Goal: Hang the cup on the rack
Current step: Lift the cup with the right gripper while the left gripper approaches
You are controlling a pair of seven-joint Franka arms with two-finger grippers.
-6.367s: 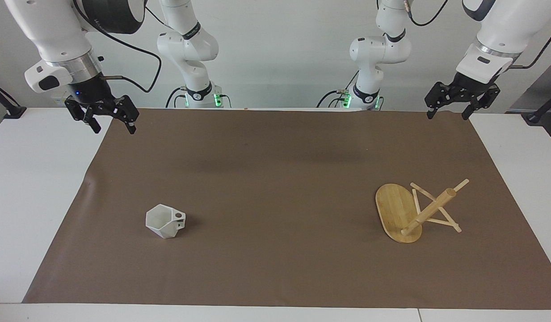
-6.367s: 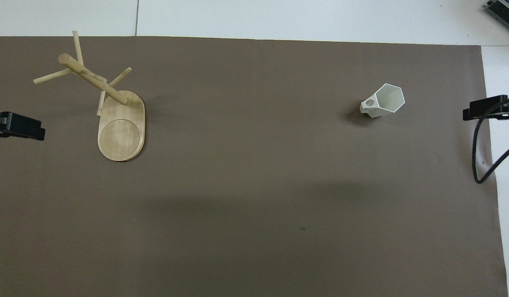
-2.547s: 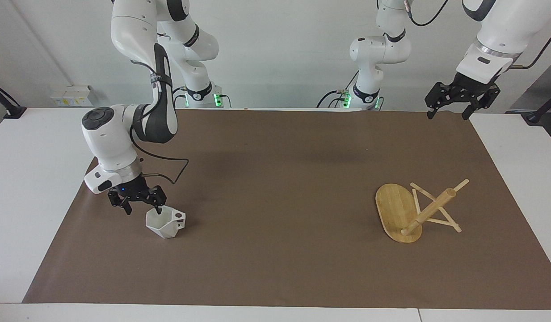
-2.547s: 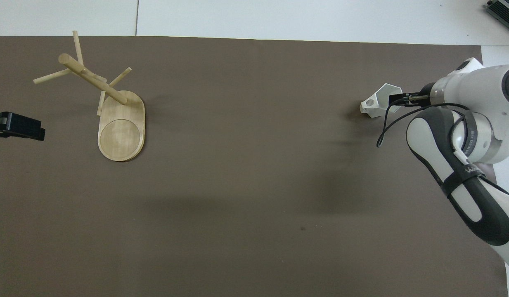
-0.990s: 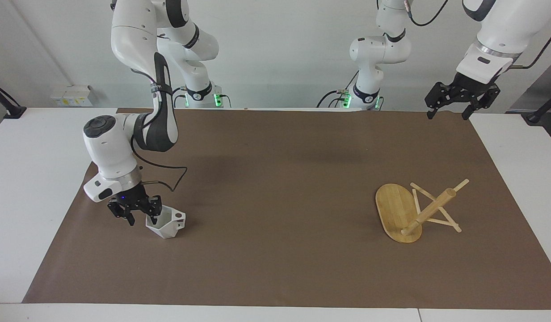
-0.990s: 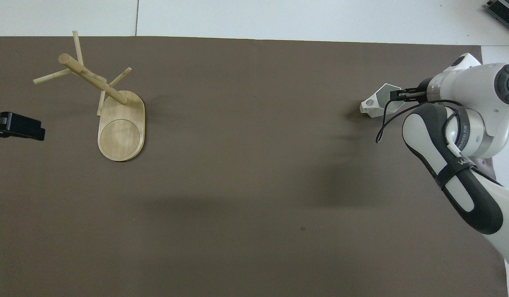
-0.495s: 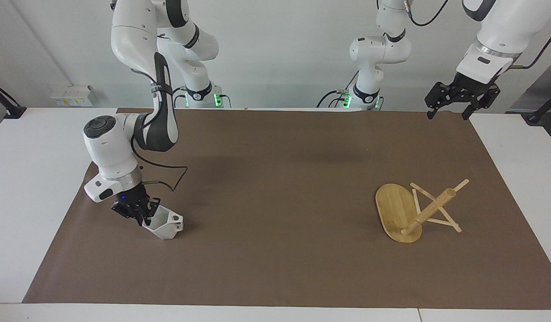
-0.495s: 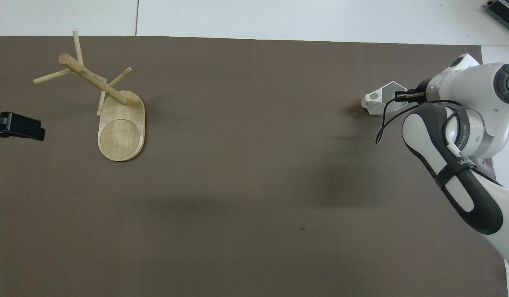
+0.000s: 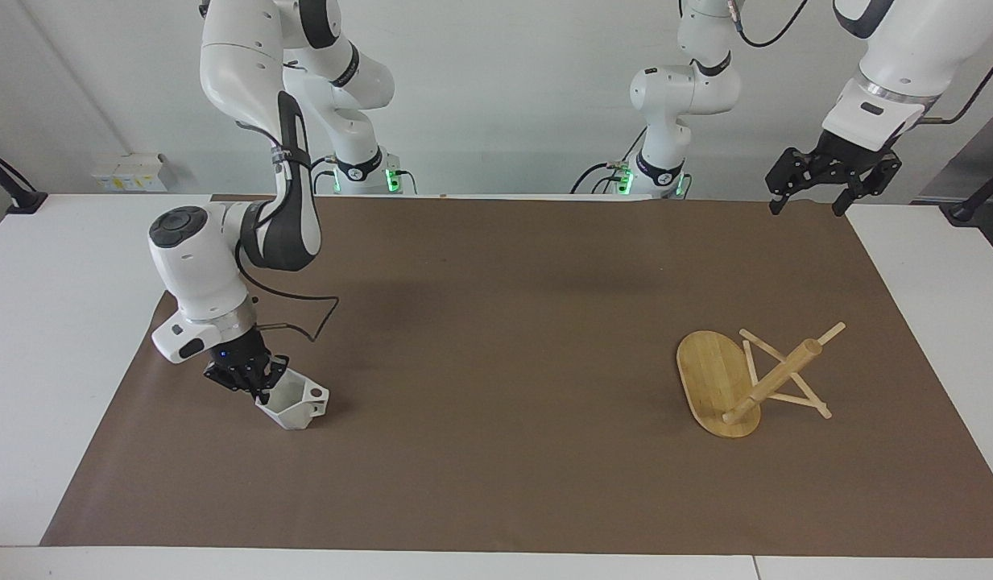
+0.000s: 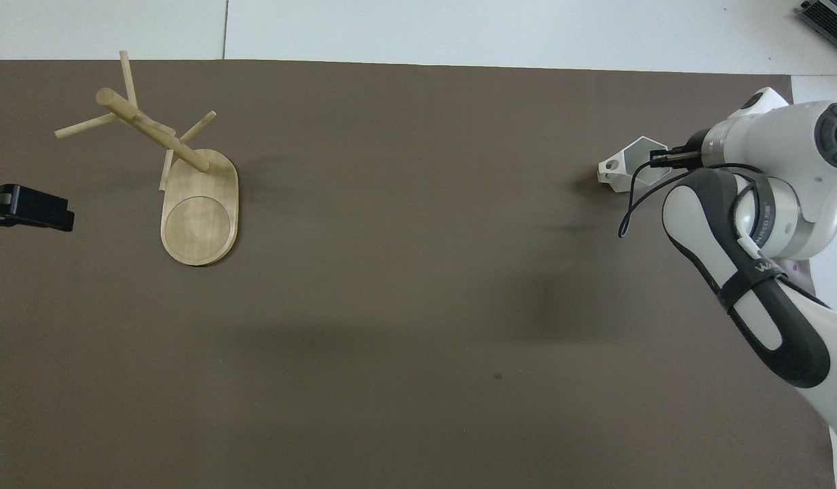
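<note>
The white faceted cup (image 9: 296, 405) (image 10: 625, 170) is toward the right arm's end of the brown mat, tilted with its pierced handle pointing toward the middle of the table. My right gripper (image 9: 258, 391) (image 10: 652, 161) is shut on the cup's rim wall, on the side away from the handle. I cannot tell whether the cup's foot still touches the mat. The bamboo rack (image 9: 774, 383) (image 10: 153, 132) stands upright on its oval base (image 9: 713, 379) toward the left arm's end. My left gripper (image 9: 806, 208) (image 10: 51, 210) waits open, high over the mat's corner.
The brown mat (image 9: 504, 362) covers most of the white table (image 9: 61, 322). A black cable loops from the right wrist above the mat, near the cup. A dark device (image 10: 829, 20) sits at the table's far corner.
My right gripper closed on the cup's rim over the last second, and the cup tipped and shifted slightly with it. The left arm and the rack have not moved.
</note>
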